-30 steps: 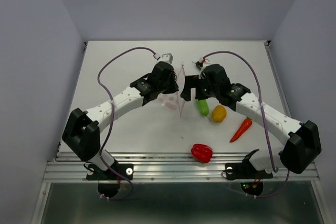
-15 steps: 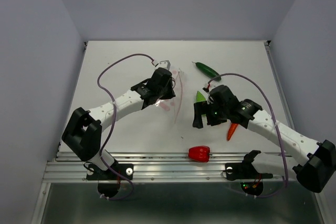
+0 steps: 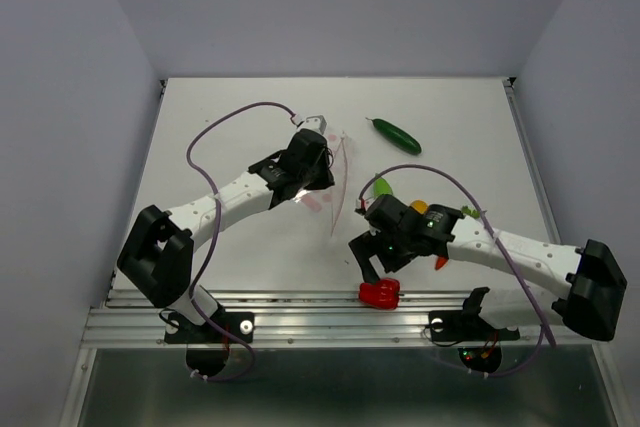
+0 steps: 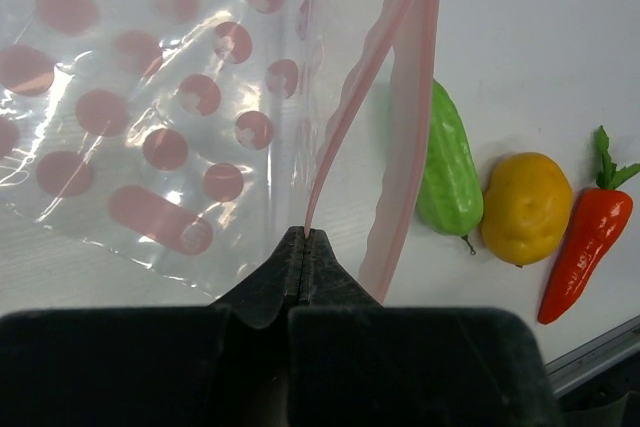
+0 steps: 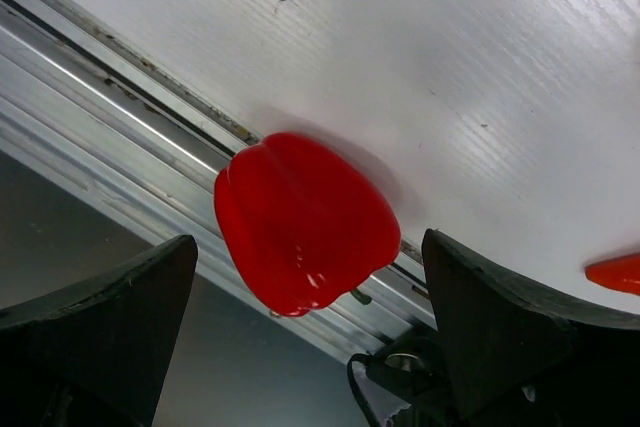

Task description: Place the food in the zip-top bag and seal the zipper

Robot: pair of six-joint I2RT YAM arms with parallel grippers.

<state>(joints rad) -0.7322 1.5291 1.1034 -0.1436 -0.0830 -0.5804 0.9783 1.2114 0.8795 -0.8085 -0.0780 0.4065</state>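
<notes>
My left gripper (image 4: 303, 238) is shut on one lip of the pale pink zipper (image 4: 400, 147), holding up the mouth of the clear zip-top bag (image 4: 150, 97) with pink dots. From above, the bag (image 3: 322, 201) hangs by that gripper (image 3: 318, 169) at mid-table. The red bell pepper (image 5: 300, 222) lies at the table's front edge between the open jaws of my right gripper (image 5: 310, 239), with a gap on each side. The pepper (image 3: 381, 293) and right gripper (image 3: 373, 269) show near the rail. A light green pod (image 4: 447, 167), yellow piece (image 4: 525, 207) and carrot (image 4: 585, 252) lie right of the bag. The cucumber (image 3: 395, 134) lies farther back.
An aluminium rail (image 5: 100, 127) runs along the table's near edge right under the pepper, with a drop beyond it. Purple cables (image 3: 215, 127) loop over both arms. Grey walls close in the table on three sides.
My right arm has swung from the bag's mouth back to the near edge and come down over the red pepper. The left gripper has stayed shut on the zipper, shifting only slightly.
</notes>
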